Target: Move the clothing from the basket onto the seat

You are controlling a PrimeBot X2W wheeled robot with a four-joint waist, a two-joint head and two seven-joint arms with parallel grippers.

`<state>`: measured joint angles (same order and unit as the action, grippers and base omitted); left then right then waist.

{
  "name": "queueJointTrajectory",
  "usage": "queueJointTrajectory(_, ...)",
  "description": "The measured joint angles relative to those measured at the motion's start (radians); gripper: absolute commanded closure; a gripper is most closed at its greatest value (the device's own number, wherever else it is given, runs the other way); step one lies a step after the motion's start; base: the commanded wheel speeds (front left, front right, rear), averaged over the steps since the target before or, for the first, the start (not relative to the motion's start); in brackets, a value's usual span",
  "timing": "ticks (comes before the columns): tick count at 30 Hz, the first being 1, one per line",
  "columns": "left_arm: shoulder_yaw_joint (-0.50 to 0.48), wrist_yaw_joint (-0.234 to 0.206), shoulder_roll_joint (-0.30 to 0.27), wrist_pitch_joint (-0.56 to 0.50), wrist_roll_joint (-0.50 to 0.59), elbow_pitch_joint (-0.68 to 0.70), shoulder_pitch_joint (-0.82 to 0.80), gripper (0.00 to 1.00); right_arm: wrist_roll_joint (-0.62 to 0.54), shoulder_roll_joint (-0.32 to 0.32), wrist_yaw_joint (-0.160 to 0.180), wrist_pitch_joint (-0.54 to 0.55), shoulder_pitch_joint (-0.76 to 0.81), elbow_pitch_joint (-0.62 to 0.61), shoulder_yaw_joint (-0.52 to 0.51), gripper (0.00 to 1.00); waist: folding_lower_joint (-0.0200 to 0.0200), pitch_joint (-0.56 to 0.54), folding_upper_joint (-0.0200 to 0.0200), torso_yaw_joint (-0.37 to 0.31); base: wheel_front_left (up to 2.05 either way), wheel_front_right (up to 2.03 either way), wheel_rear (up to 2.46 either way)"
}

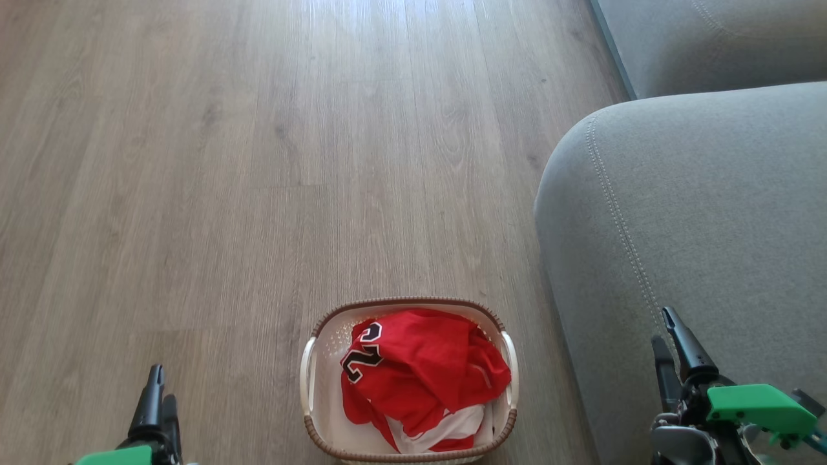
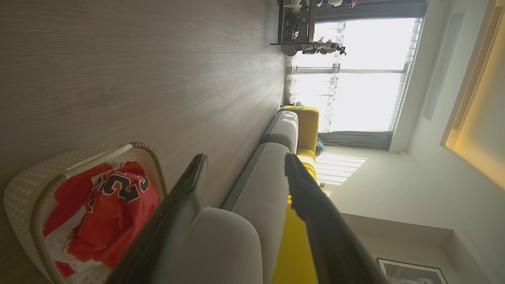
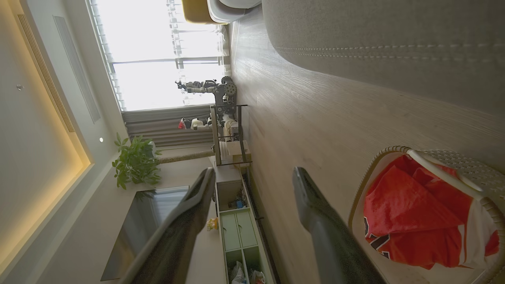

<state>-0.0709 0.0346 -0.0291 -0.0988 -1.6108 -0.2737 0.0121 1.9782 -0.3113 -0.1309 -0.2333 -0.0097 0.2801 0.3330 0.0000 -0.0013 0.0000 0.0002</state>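
Hanging wide open and empty, the left gripper (image 1: pixel 160 387) and right gripper (image 1: pixel 662 326) risked pinching one fold, so the clothing (image 1: pixel 423 374), possibly tangled underneath, could drag the basket (image 1: pixel 407 301).

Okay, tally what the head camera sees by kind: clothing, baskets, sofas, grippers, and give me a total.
Bright red jersey with white panels and black numbers: 1
Cream-white perforated plastic basket with brown rim: 1
Large grey fabric sofa with pale stitching: 1
Open grippers with long dark fingers: 2 (left gripper, right gripper)
Total: 5
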Motion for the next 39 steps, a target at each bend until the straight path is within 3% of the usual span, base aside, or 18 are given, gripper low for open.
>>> queueJointTrajectory(17, 0.030, -0.017, 0.000, 0.048, 0.093, 0.053, 0.000, 0.00, -0.155, 0.035, 0.000, 0.000, -0.003, -0.016, -0.045, 0.00, 0.0000, -0.007, 0.0000, 0.004, 0.00, 0.00, 0.00)
queueJointTrajectory(39, 0.069, -0.044, 0.000, 0.112, 0.436, 0.113, 0.002, 0.00, -0.538, 0.087, 0.000, 0.000, -0.002, -0.091, -0.108, 0.00, 0.0000, -0.017, 0.0000, 0.013, 0.00, 0.00, 0.00)
